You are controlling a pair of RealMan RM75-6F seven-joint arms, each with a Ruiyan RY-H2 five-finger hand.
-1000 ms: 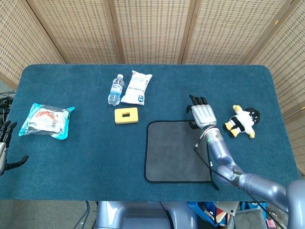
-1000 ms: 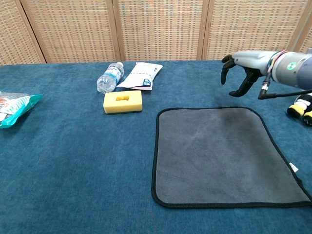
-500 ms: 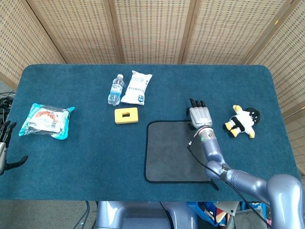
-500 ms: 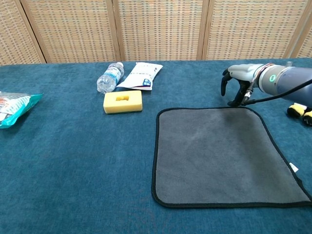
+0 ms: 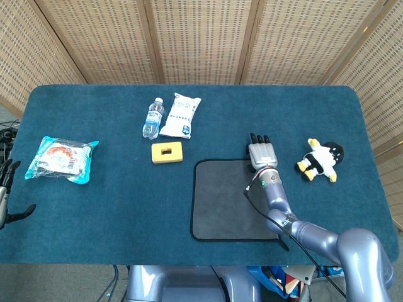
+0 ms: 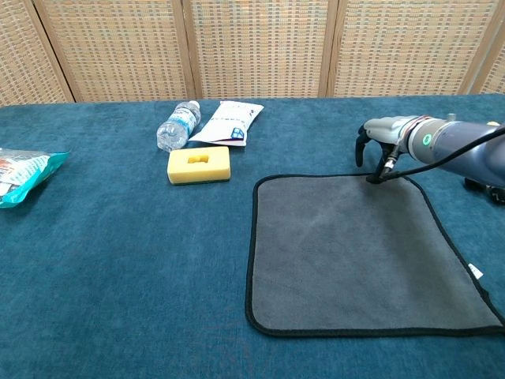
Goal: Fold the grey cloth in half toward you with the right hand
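Observation:
The grey cloth (image 5: pixel 230 200) with a black hem lies flat and unfolded on the blue table, right of centre; it also shows in the chest view (image 6: pixel 355 245). My right hand (image 5: pixel 260 153) is low over the cloth's far edge near its far right corner. In the chest view the right hand (image 6: pixel 383 142) points its fingers down, and the thumb tip touches the hem while the fingertips stand apart; it holds nothing. My left hand (image 5: pixel 7 189) hangs at the table's left edge with fingers spread, empty.
A plush toy (image 5: pixel 320 160) lies just right of the right hand. Behind and left of the cloth are a yellow sponge (image 5: pixel 167 152), a water bottle (image 5: pixel 152 117) and a white packet (image 5: pixel 180 116). A snack bag (image 5: pixel 62 159) lies far left.
The right hand has come down and drawn slightly left, from above the table behind the cloth to the cloth's far edge, where its thumb tip now touches. The cloth has not moved.

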